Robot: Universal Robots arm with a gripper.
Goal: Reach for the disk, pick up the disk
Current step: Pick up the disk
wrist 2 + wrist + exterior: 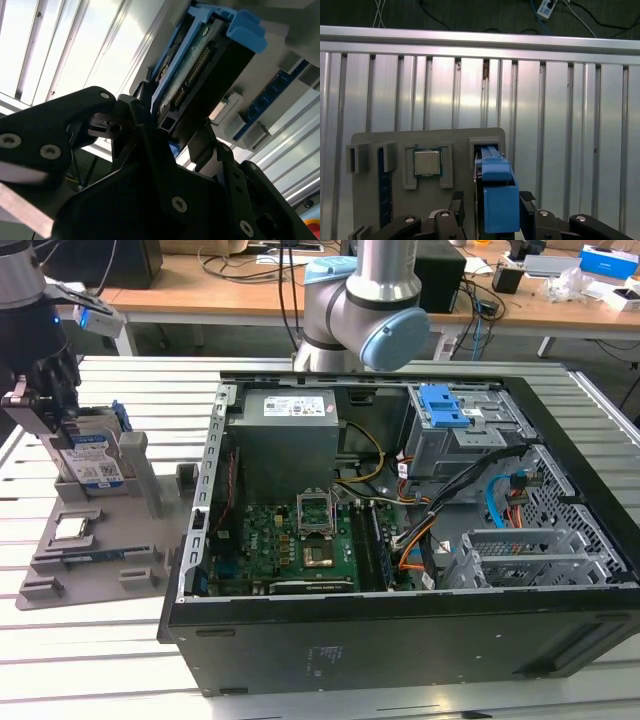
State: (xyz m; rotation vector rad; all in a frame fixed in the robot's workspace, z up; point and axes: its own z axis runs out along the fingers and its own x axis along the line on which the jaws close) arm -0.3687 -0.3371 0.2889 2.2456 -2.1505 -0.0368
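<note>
The gripper (491, 202) hangs right over the disk (93, 458). Its fingers (526, 199) are spread, one at each broad face, and as far as I can judge not yet pinching. The disk stands on edge in a slot at the far edge of a grey holder (90, 540) on the counter (80, 670), its long axis seemingly running straight away from the fingers. Silver-grey body, white-and-blue label, bright blue frame — the near end sits between the fingers.

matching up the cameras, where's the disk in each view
Exterior view: disk stands upright in the grey holder, at the exterior view's left.
First wrist view: disk seen edge-on, near the chip.
Second wrist view: disk close up, connector edge showing.
Shared landmark: the grey holder.
</note>
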